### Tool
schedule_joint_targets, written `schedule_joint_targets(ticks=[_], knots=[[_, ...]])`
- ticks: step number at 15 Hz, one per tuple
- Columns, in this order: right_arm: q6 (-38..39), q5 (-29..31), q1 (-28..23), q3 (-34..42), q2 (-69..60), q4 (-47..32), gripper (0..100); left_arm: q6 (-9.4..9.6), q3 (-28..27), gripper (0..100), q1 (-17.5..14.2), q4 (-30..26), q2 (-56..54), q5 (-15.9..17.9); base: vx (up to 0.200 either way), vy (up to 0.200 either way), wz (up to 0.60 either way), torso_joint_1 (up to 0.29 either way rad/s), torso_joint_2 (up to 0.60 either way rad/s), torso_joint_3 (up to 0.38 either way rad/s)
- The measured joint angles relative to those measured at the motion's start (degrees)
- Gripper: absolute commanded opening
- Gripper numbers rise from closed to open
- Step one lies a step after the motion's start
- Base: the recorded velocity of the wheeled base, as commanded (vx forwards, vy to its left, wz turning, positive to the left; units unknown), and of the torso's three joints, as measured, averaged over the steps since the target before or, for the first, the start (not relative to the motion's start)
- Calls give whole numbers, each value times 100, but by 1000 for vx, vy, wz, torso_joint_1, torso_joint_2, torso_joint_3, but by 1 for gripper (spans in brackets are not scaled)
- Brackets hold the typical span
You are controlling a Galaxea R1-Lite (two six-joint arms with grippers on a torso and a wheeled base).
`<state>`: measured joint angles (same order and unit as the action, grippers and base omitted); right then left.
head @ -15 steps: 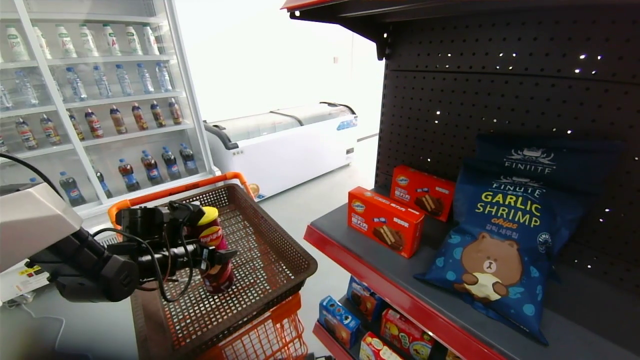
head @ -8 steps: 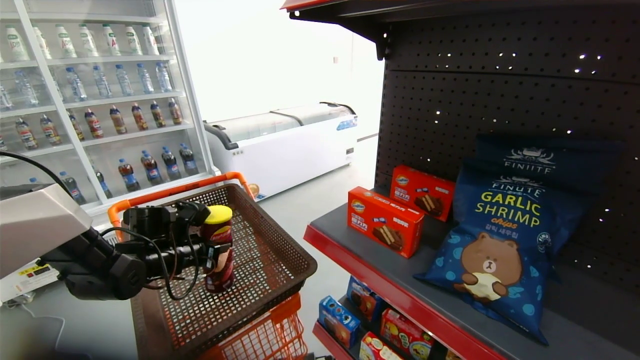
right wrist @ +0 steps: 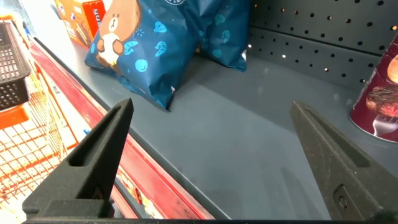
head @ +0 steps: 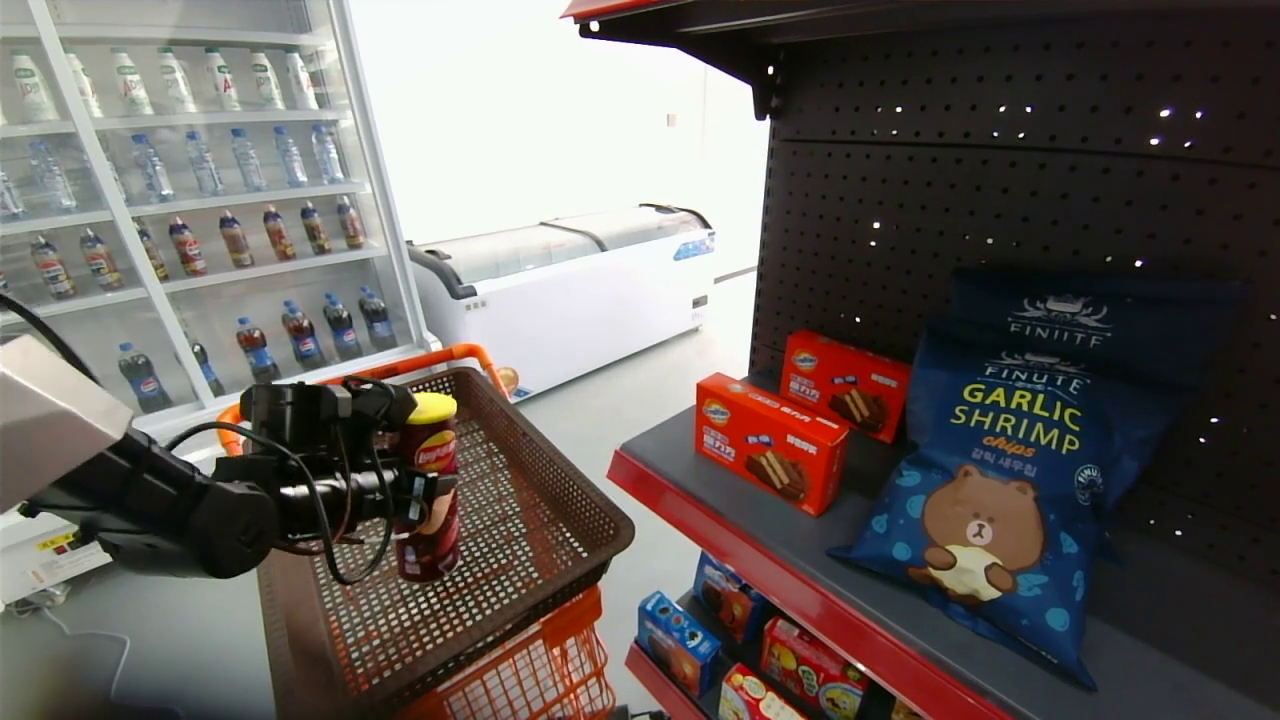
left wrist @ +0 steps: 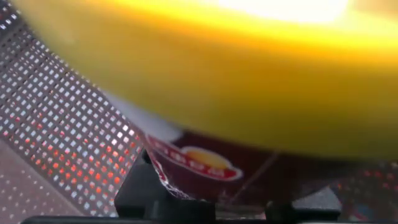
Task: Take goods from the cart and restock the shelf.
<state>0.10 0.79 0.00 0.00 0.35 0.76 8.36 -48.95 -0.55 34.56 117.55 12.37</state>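
1. Left wrist view is mostly a blurry yellow lid [left wrist: 217, 81], with little of the can [head: 432, 455] showing under it
2. Left pincer [head: 428, 488] is clamped round the can's middle, holding it upright over the basket [head: 560, 500]; can't tell if its base touches the mesh
3. Right pincer [right wrist: 211, 106] is spread wide over bare shelf [right wrist: 249, 155] beside the bags [right wrist: 149, 50], and a second can [right wrist: 380, 99] is cut off at the edge

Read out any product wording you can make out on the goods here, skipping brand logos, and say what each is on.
"GARLIC SHRIMP chips": front blue chips bag on the shelf.
Smaller line below it: too small to read.
Red boxes: print too small.
Chips can in the left gripper: label too small.
Cooler bottles: labels too small.
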Motion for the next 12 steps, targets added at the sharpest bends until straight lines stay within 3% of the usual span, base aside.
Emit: schedule_joint_targets(ticks=[4,8,12], knots=[[-2,-1,0,0,0,0,100,-40,-271,0,-5,-1414,-1100,13,0,0,0,0,0,0],[0,-1,0,0,0,0,100,-51,-212,0,-2,-2102,-2221,357,0,0,0,0,0,0],[0,-1,0,0,0,0,100,-207,94,0,37,-3131,-3533,456,0,0,0,0,0,0]])
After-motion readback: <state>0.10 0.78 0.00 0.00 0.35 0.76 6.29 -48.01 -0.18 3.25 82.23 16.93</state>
